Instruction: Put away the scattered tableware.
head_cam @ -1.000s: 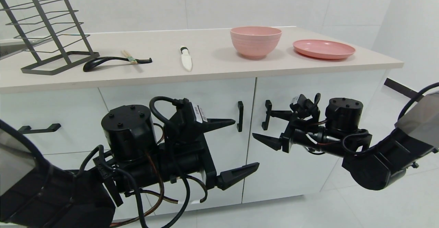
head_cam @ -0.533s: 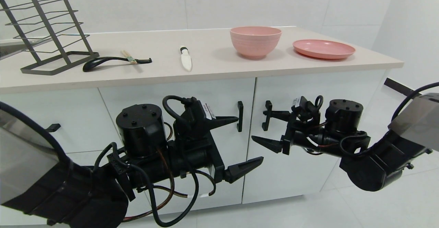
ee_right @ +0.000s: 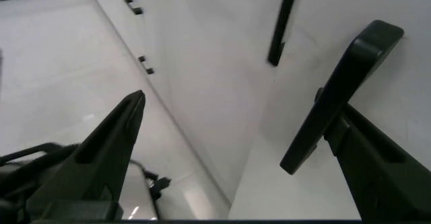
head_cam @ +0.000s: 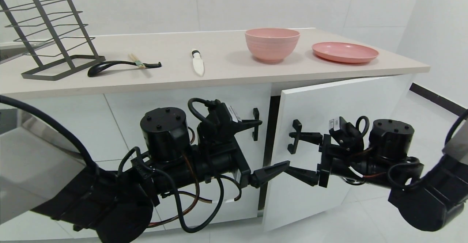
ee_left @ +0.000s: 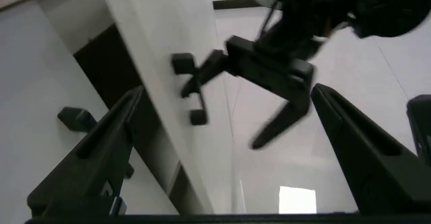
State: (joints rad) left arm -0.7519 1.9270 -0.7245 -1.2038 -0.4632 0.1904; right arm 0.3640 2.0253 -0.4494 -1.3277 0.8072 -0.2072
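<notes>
While the head view gets the pink bowl (head_cam: 272, 45), left wrist view catches the ajar cabinet door (ee_left: 161, 29); left gripper (head_cam: 275, 142) and right gripper (head_cam: 292, 151) are both spread wide.

Bright, even, diffuse overhead light falls on white surfaces. The pink bowl (head_cam: 272, 44) and pink plate (head_cam: 345, 51) cast soft, faint shadows on the countertop (head_cam: 226, 73). The gap (head_cam: 272, 133) behind the open cabinet door (head_cam: 343, 100) is dark. The floor (head_cam: 365, 217) carries a glare patch (ee_left: 297, 200) in the left wrist view. The countertop's edge bows slightly.
</notes>
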